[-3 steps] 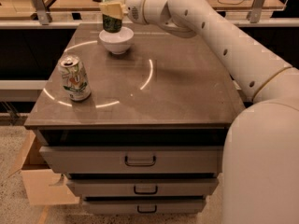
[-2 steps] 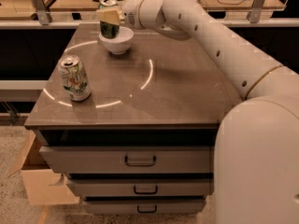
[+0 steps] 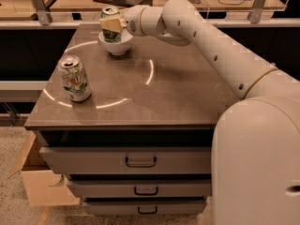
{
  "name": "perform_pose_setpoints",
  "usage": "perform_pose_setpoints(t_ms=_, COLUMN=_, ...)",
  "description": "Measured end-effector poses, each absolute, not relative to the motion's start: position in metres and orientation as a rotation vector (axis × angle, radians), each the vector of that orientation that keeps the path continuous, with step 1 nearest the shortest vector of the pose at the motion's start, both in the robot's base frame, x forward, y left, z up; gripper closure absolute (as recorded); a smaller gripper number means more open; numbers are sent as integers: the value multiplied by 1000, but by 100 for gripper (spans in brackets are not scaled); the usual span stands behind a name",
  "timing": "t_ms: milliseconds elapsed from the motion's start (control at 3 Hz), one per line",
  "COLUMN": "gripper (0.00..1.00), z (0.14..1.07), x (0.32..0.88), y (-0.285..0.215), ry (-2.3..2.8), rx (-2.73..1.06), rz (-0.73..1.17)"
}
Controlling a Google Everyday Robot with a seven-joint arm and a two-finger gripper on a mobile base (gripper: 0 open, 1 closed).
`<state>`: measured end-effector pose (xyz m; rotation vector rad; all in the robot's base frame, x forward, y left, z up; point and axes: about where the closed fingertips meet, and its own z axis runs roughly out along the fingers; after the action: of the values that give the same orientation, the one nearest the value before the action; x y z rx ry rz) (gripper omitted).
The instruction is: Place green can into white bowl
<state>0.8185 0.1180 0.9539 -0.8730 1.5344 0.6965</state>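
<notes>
While our gripper (image 3: 112, 24) lets go of the upright green can (image 3: 110, 11), its lower end sits inside the white bowl (image 3: 116, 47). We see a white can (image 3: 75, 78) well apart.

**No wording we can read on either can**

We can read no word, brand or number anywhere in this scene. The white can (image 3: 75, 78), standing near the left edge of the table (image 3: 178, 97), carries green and red print, but we cannot make out its letters. The green can (image 3: 111, 35), near the back of the table, shows only pale swirls that spell nothing legible to us. The gripper (image 3: 112, 24) lets go of it there, at the white bowl (image 3: 117, 47).
</notes>
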Motion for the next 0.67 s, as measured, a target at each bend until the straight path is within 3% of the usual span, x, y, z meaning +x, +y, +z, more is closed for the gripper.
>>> perform_pose_setpoints(t_ms=333, gripper=13, z=943, x=820, y=110, ry=1543, rx=-881, rz=687)
perform_pose_setpoints(t_ms=667, gripper=0, z=941, x=819, y=96, ry=1548, rx=-871, rz=674)
